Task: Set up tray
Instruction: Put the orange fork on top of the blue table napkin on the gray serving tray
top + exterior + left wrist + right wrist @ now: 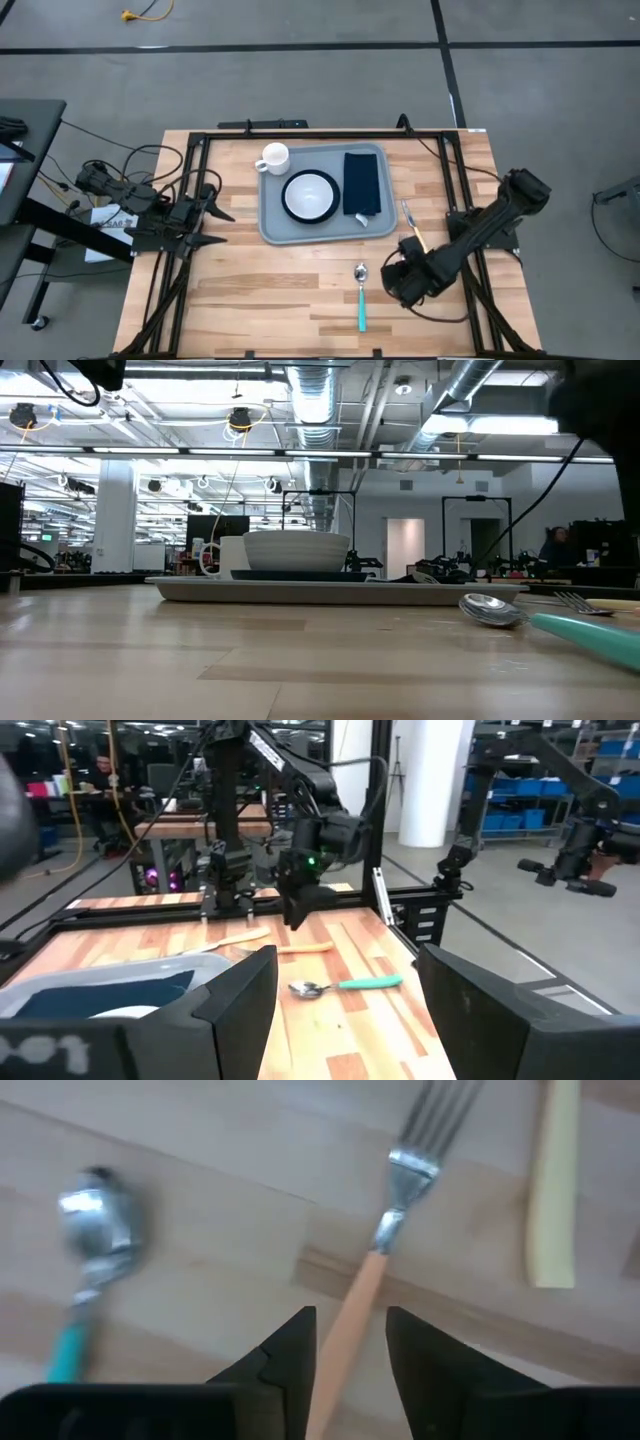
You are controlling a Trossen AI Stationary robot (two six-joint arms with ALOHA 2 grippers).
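Note:
The light grey-blue tray [274, 226] lies on the table's far middle. It carries a white mug [275, 157], a white bowl on a dark plate [310, 195] and a navy napkin [361, 182]. A fork with an orange handle [392, 1205] lies on the wood to the right of the tray. A teal-handled spoon [361, 292] lies nearer. My right gripper [350, 1320] hovers open above the fork, one finger on each side of its handle, without touching it. My left gripper [213, 224] waits open at the table's left edge.
A pale cream stick-like utensil [553, 1180] lies beside the fork. Black frame rails [455, 190] run along the table's left, right and far sides. Bare wood [270, 300] spreads across the near half of the table, apart from the spoon and the fork.

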